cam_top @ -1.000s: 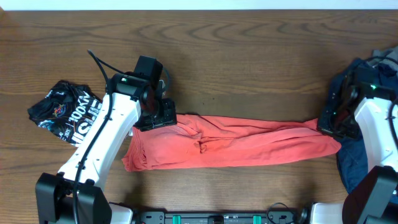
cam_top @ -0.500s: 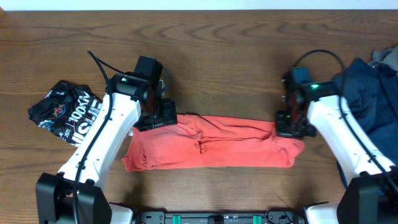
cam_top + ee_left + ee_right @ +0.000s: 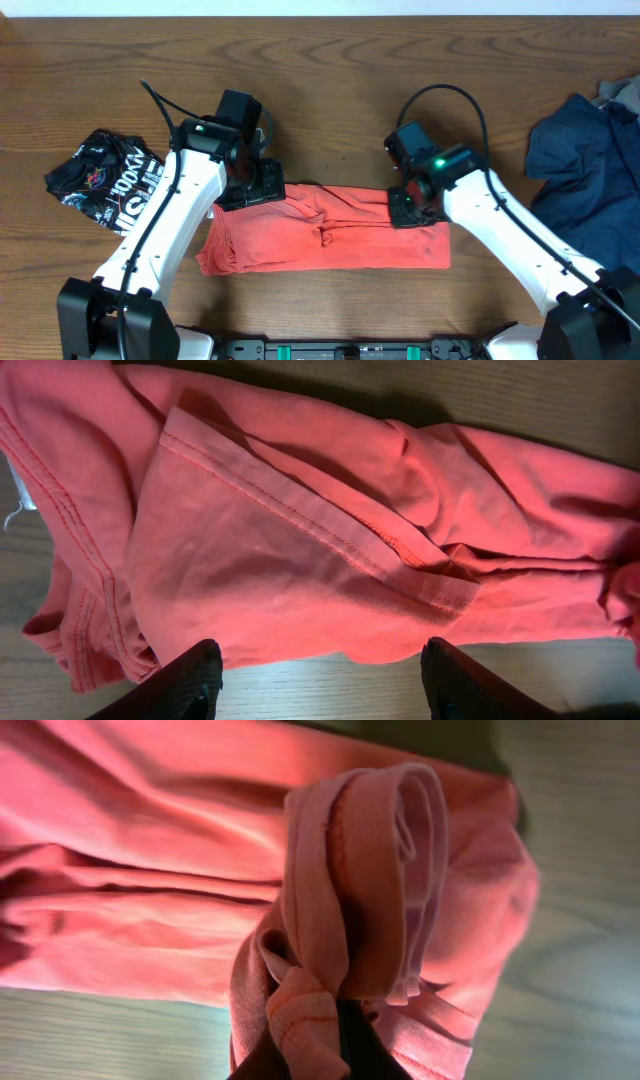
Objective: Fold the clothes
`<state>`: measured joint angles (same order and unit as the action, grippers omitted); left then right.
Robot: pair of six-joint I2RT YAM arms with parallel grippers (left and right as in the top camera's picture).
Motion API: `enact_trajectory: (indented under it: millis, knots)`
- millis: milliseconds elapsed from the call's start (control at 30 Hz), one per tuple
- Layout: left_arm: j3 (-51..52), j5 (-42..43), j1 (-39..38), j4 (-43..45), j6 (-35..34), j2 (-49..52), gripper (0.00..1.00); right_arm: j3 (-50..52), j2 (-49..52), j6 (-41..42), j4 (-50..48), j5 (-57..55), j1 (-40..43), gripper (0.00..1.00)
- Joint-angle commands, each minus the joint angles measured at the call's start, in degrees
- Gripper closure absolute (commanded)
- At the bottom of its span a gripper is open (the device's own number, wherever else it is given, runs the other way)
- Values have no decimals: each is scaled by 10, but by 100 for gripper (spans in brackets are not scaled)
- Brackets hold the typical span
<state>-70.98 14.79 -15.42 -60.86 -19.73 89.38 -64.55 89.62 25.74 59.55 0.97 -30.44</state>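
**A:** Shirt [image 3: 325, 240] first. Where does it lie?

**B:** Toward 6 o'clock on the tabletop [image 3: 350, 80], as a long red band running from 9 to 3. The black tee [image 3: 100, 180] is crumpled out at 9 o'clock and the navy garment [image 3: 585, 170] is heaped at 3 o'clock. Both are well apart from it.

**A:** And the end effectors?

**B:** The right end effector [image 3: 405, 205] is clamped on the band's 2 o'clock corner. Its wrist view shows several layers of hem rolled into a wad in the grip. The left end effector [image 3: 255, 187] sits at the 10 o'clock corner with its fingers [image 3: 195, 680] spread apart. The cloth lies beyond them, and as far as I can tell they grip nothing.

**A:** So what could spoil the fold?

**B:** Mainly that the left corner is not held. If the right arm carries its corner on toward 9 o'clock, I'd expect the whole band to slide or bunch rather than crease, because nothing anchors the far end.

**A:** Anything else?

**B:** The wad itself. The grip holds rolled layers rather than a flat edge, so an inner layer might slip out partway and leave a lopsided, lumpy fold. The ridges across the middle would also likely be trapped under the flap.
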Motion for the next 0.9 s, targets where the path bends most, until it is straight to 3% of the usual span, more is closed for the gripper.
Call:
enact_trajectory:
  millis: [0,600,700,867]
  knots:
    - [-1,-5,0,-2,-5,2,34,-5,5,17,-19,31,-24,92]
    - [-1,-6,0,-2,-5,2,34,-5,17,-1,-109,69,-97,72]
    - [-1,-6,0,-2,-5,2,34,-5,17,4,-90,25,-94,60]
    - [4,-6,0,-2,-5,2,33,-5,17,69,-18,-103,-72,56]
